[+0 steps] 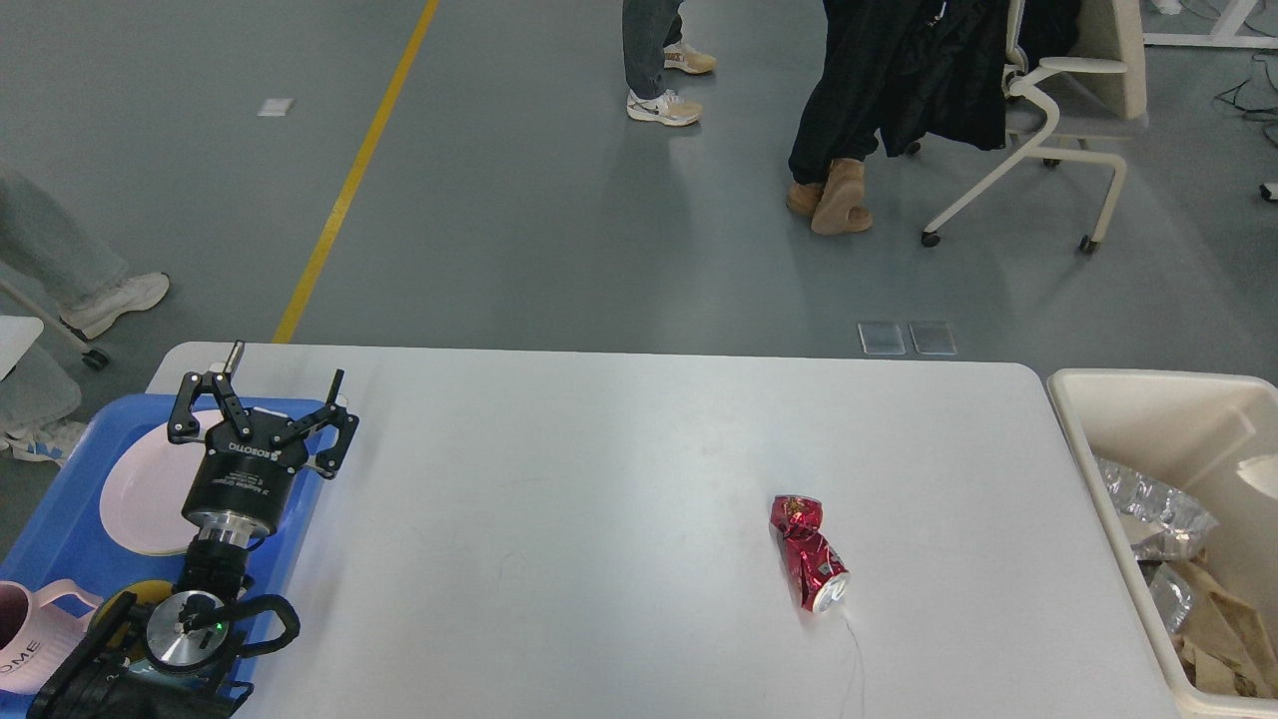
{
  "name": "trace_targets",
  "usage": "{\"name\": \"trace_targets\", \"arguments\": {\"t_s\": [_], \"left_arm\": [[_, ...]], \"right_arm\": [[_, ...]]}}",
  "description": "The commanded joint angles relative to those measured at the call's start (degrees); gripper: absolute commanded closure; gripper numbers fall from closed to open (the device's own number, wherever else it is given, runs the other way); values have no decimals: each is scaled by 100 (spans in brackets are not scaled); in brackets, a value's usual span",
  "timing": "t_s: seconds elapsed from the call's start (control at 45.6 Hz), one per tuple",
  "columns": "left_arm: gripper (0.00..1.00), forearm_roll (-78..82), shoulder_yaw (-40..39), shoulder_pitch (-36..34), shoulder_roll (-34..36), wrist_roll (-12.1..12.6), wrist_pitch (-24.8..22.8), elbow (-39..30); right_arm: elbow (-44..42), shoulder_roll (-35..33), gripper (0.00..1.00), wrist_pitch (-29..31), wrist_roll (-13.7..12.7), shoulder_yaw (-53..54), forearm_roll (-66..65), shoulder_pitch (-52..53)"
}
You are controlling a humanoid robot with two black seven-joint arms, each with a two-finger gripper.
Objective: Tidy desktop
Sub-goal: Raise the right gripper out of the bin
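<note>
The desktop (599,479), a white tabletop with rounded corners, is spread across the lower half of the frame. A crushed red drinks can (807,565) is seen lying on its side right of centre on that surface, its open silver end turned toward the bottom edge of the frame; it is well apart from everything else.

At the lower left, a blue plastic tray (60,529) is set at the table's left end. A pale pink plate (145,499) is held in it, and a pink mug (30,644) with dark lettering is cut off by the left edge of the frame. The left gripper (276,391) is raised over the tray's right rim, partly in front of the plate; its two black fingers are spread wide and nothing is held between them. The left arm's thicker joints are seen beneath it in the bottom left corner.

At the right edge, a cream rectangular bin (1073,424) is placed just beside the table's right end. Crumpled silver foil (1153,504) and brown paper (1223,629) are seen inside it. The right gripper is not shown in the frame, so its state cannot be told.

Across the top of the frame, a grey floor with a yellow line (354,170) is visible, along with people's legs and a white office chair (1058,120) at the upper right.
</note>
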Motion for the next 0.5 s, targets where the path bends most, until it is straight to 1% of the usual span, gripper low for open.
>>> {"name": "trace_targets", "arguments": {"t_s": [0.0, 0.11, 0.241, 0.307, 0.417, 0.483], "left_arm": [[4, 0, -5, 0, 0, 0, 1, 0], [4, 0, 3, 0, 0, 0, 1, 0], [4, 0, 3, 0, 0, 0, -7, 0], [4, 0, 3, 0, 0, 0, 1, 0], [4, 0, 3, 0, 0, 0, 1, 0], [4, 0, 3, 0, 0, 0, 1, 0]], "right_arm": [[-1081, -298, 100, -477, 8, 1021, -1, -1689], [-1784, -158, 100, -1355, 8, 2014, -1, -3385], [-2803, 448, 100, -2402, -10, 3165, 96, -5319], [-3514, 870, 100, -2578, -80, 3579, 96, -6137], [-4999, 1687, 100, -2640, -387, 4080, 96, -7307], [-5738, 2144, 100, -2649, -458, 4326, 104, -7887]]}}
